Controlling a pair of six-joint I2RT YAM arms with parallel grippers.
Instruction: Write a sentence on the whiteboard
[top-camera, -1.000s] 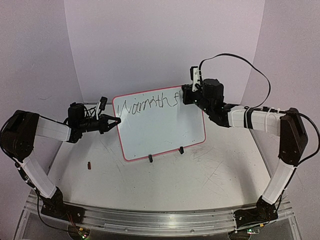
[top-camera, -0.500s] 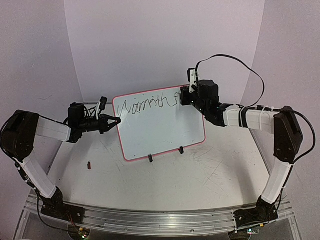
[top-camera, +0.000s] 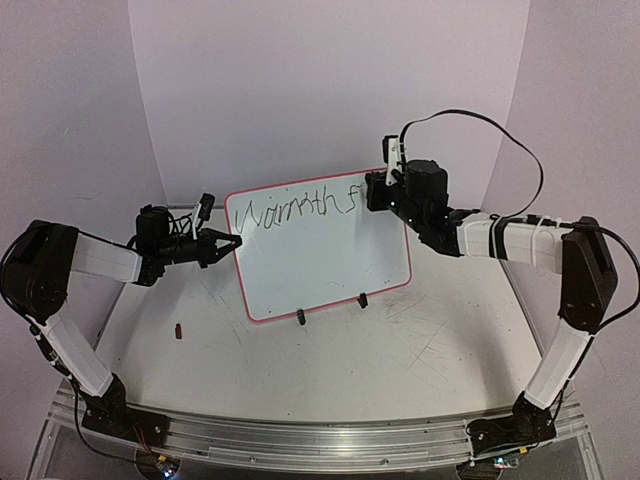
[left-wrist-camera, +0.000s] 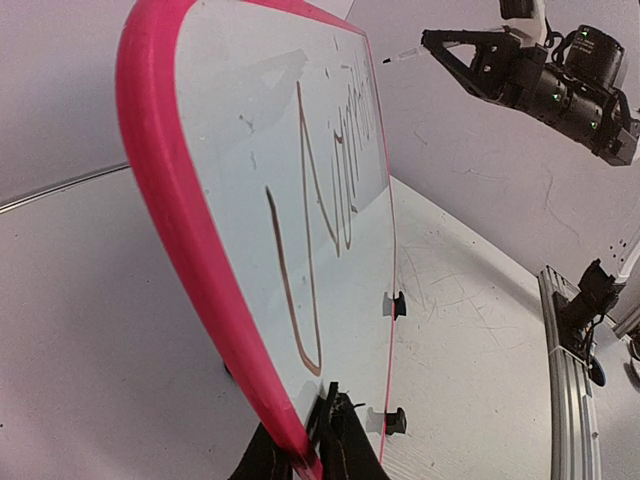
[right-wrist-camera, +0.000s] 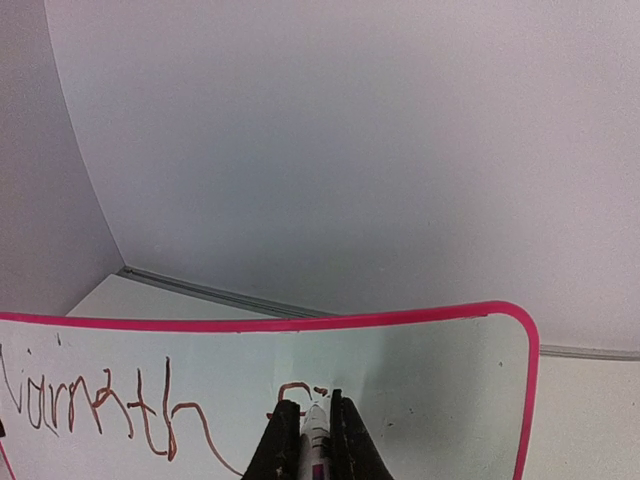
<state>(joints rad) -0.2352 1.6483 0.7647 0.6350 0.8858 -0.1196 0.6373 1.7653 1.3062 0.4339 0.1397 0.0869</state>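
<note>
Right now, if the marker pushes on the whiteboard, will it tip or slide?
Probably tippy: the whiteboard stands on two small feet. It looks thin and flat, so likely stiff and light, and might slide. The left gripper, shut on its edge, should steady it.

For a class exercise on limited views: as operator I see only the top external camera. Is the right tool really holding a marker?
Observer: Yes. The right wrist view shows a white marker clamped in the right tool, its tip at the whiteboard beside the rightmost stroke of the sentence.
Operator: How does the left tool hold the board?
Observer: The left wrist view shows it pinching the pink frame, one finger on each face.
</note>
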